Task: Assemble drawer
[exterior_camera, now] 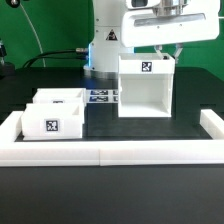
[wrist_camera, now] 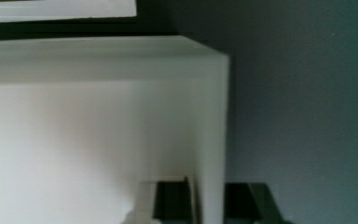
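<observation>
The white box shell [exterior_camera: 145, 88] stands upright on the black table at the exterior view's centre right, with a square tag on its top edge. My gripper [exterior_camera: 168, 52] is at the top of the shell's right wall. In the wrist view my gripper [wrist_camera: 206, 186] straddles the shell's thin side wall [wrist_camera: 202, 110], with one dark finger [wrist_camera: 167, 203] closing on each face. Two small open-top trays sit at the exterior view's left, one in front [exterior_camera: 50, 120] showing its tag and one just behind it [exterior_camera: 62, 98].
The marker board [exterior_camera: 103, 97] lies flat between the trays and the shell. A long low white rail [exterior_camera: 115, 152] edges the table's front and both sides. The arm's base [exterior_camera: 105, 45] stands behind the shell.
</observation>
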